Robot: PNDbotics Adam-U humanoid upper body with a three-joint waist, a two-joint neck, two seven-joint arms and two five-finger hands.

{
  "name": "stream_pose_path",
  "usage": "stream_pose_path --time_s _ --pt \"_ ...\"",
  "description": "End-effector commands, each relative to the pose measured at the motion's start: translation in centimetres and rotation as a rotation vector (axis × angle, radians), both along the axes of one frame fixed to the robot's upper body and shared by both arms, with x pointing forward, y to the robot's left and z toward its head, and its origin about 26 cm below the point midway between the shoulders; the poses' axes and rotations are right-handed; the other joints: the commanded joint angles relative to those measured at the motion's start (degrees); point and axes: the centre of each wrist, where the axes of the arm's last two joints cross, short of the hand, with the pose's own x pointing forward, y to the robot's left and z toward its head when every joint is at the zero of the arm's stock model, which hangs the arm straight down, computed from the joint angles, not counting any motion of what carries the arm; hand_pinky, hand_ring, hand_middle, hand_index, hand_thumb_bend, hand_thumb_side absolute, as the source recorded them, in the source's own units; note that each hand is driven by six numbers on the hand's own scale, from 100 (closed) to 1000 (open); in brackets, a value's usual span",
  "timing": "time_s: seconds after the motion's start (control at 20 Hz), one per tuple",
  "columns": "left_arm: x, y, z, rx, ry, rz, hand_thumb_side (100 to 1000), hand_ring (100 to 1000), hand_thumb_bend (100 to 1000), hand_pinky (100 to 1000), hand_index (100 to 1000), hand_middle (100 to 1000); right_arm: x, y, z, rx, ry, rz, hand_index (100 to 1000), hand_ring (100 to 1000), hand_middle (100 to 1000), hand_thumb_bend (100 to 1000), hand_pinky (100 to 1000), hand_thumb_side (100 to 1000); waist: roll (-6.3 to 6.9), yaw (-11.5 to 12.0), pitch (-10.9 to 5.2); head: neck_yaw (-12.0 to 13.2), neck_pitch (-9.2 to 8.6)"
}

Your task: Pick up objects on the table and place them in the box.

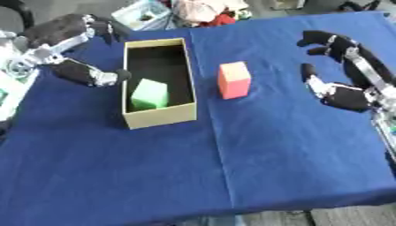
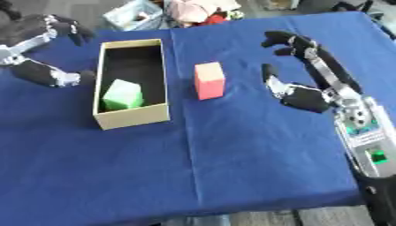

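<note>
Both hands hang spread over the table, holding nothing: the right hand to the right of an upright red block, the left hand beside the cardboard box's left wall. A green block lies tilted in the box's near end. Creased blue cloth covers the table; clutter sits past its far edge.

Green block's lower part hidden behind the cardboard box's near wall, left hand's palm cut off by the right eye view's left edge, heap of clutter beyond the blue tablecloth too blurred to identify.
</note>
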Motion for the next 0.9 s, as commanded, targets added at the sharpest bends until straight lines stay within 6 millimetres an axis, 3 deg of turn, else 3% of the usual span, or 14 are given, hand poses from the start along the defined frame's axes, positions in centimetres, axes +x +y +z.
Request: stream_pose_path --time_s 0.05,0.25,0.55,0.8,0.9 --pt "-2.7 0.9 3.1 -0.095 -0.081 -0.011 719 656 410 753 885 692 0.5 -1.8 2.4 -0.087 -0.04 -0.019 928 916 788 100 827 370 -0.13 0.6 -0.98 -0.4 0.31" --pt "-5.7 1.2 3.1 -0.2 -0.076 -0.034 716 650 400 748 884 689 1.3 -2.9 4.2 -0.168 -0.048 -0.013 934 921 810 100 834 332 -0.37 2.4 -0.91 -0.9 0.31" --pt "-8.8 0.9 1.9 -0.343 -0.059 -0.045 726 639 375 739 883 681 2.5 -3.4 5.4 -0.313 -0.015 0.025 959 984 884 100 886 364 -0.67 4.9 -0.63 -2.0 0.31" --pt "-9.2 1.2 0.5 -0.423 -0.028 -0.034 749 633 343 734 883 677 4.0 -4.0 5.7 -0.509 0.027 0.051 1000 1000 964 100 958 598 -0.95 6.5 -0.68 -2.6 0.31" --pt "-9.2 1.3 -0.1 -0.449 -0.017 -0.03 755 632 322 734 883 676 4.6 -4.3 5.6 -0.585 0.032 0.046 1000 1000 968 132 959 633 -1.02 7.0 -0.73 -2.8 0.31"
